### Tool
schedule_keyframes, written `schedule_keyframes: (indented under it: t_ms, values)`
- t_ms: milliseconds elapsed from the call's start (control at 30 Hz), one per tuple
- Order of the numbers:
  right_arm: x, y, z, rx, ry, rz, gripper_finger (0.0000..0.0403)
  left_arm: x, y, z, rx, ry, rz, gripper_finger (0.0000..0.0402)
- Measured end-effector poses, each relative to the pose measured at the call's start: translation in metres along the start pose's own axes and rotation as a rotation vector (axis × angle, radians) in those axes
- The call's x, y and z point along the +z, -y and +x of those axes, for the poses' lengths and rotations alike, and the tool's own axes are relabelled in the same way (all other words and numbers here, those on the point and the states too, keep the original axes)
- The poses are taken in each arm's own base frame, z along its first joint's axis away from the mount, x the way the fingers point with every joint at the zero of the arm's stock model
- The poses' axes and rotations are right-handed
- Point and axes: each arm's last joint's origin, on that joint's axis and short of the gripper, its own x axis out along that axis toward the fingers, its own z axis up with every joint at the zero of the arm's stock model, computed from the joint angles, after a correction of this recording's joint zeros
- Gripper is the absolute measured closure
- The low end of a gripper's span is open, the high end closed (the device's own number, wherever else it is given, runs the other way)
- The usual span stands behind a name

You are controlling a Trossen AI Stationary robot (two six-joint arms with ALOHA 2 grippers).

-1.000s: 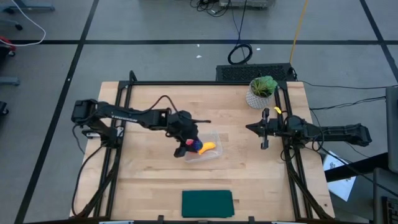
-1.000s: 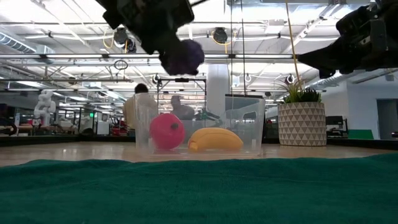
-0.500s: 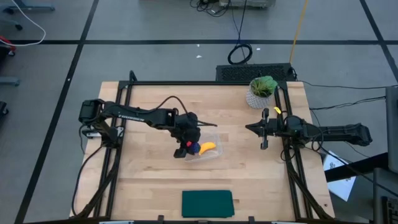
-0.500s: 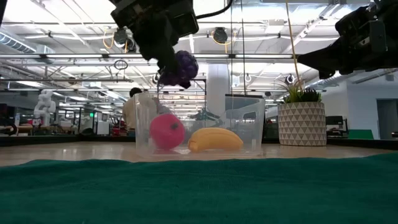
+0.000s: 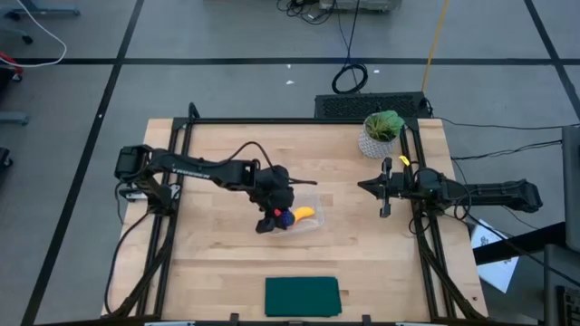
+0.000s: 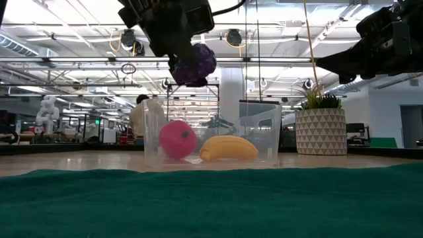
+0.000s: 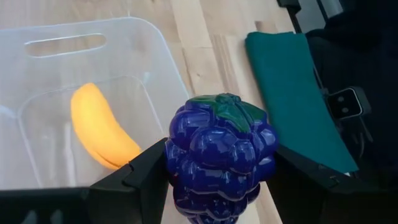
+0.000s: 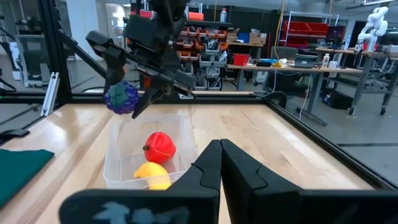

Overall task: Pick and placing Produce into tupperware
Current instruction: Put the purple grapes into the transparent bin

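Observation:
My left gripper (image 7: 221,186) holds the dark purple grape bunch (image 7: 221,155), which hangs in the air over the left part of the clear tupperware (image 6: 264,125). In the low view the bunch (image 6: 195,64) is well above the tub's rim. The red round piece (image 6: 177,139) and the yellow banana (image 6: 228,148) lie on the tub's floor. The right wrist view shows the bunch (image 8: 122,98), the red piece (image 8: 160,146) and the banana (image 8: 152,174) too. My right gripper (image 8: 221,162) is shut and waits near the table's right edge (image 5: 385,187). My left gripper pinches the purple bunch between its two fingers (image 7: 146,177), one on each flank of the lump (image 7: 186,168). The fingers slant down at it from the table's left. The bunch is lifted clear, its green leafy top (image 7: 227,109) facing away from the wrist.
A dark green mat (image 5: 302,296) lies at the table's near edge and fills the low view's foreground (image 6: 211,198). A leafy plant in a white pot (image 5: 381,134) stands at the far right corner. Bare wood (image 5: 217,263) surrounds the tub.
My left gripper, still holding the purple bunch, has shifted a little toward the table's near edge, over the tub. The bunch dipped slightly and came partly back up. The red piece, banana and tub have stayed put.

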Motion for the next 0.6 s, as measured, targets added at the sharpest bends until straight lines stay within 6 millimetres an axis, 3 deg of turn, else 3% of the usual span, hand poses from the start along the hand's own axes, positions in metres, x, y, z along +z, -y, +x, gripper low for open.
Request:
schedule_keyframes:
  t_ms: [367, 600]
  values:
    - [0.0, 0.0, 0.0, 0.0, 0.0, 0.0, 0.0403, -0.0086, 0.0022, 0.0018, 0.067, -0.093, 0.207, 0.0172]
    - [0.0, 0.0, 0.0, 0.0, 0.0, -0.001, 0.0403, -0.0096, -0.0015, -0.0007, 0.019, -0.094, 0.224, 0.0172]
